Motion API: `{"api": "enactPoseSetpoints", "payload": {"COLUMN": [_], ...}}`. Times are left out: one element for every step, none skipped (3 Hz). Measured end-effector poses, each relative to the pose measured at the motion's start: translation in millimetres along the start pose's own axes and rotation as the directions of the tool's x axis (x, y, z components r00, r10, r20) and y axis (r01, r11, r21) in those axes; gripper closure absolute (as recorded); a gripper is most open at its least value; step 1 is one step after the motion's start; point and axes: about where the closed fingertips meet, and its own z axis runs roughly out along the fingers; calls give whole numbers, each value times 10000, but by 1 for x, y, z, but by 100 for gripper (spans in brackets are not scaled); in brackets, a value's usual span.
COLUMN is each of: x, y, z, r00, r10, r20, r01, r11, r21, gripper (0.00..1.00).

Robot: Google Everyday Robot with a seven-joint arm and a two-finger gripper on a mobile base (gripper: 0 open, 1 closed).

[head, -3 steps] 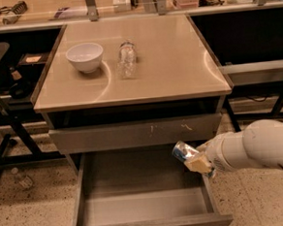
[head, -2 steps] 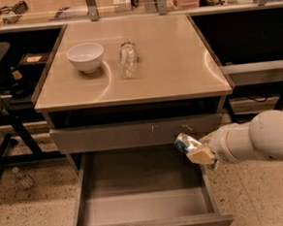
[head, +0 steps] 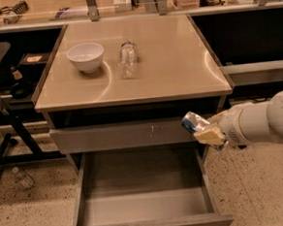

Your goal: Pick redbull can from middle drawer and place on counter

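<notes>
On the counter (head: 176,59) a white bowl (head: 85,55) stands at the left, with a clear bottle (head: 128,60) lying just beside it. Below, a scratched drawer front (head: 119,135) hides the back of the open drawer (head: 143,205), whose own front is partly cut off by the bottom edge. At the drawer's right, above its side wall, the can (head: 193,121) hangs tilted in the air, its middle covered by the tan pads. The gripper (head: 204,130) pinches it there, below the counter's rim. The white arm (head: 263,123) runs off the right edge. Compared with a moment ago, can and gripper sit higher and slightly further right, clear of the drawer floor
</notes>
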Motion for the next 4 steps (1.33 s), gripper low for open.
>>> {"api": "enactPoseSetpoints", "payload": {"x": [-15,-35,-35,-61], "y": [-11,-19,-19,-38], "z": [-18,-35,-36,-40], "r00": [9996,9975,9975,9959], "r10": [-179,-631,-631,-701], "r20": [212,307,308,568], "r01": [172,610,610,644], "r11": [9993,9960,9960,9932], "r21": [335,656,657,969], "gripper": [100,100,100,100]}}
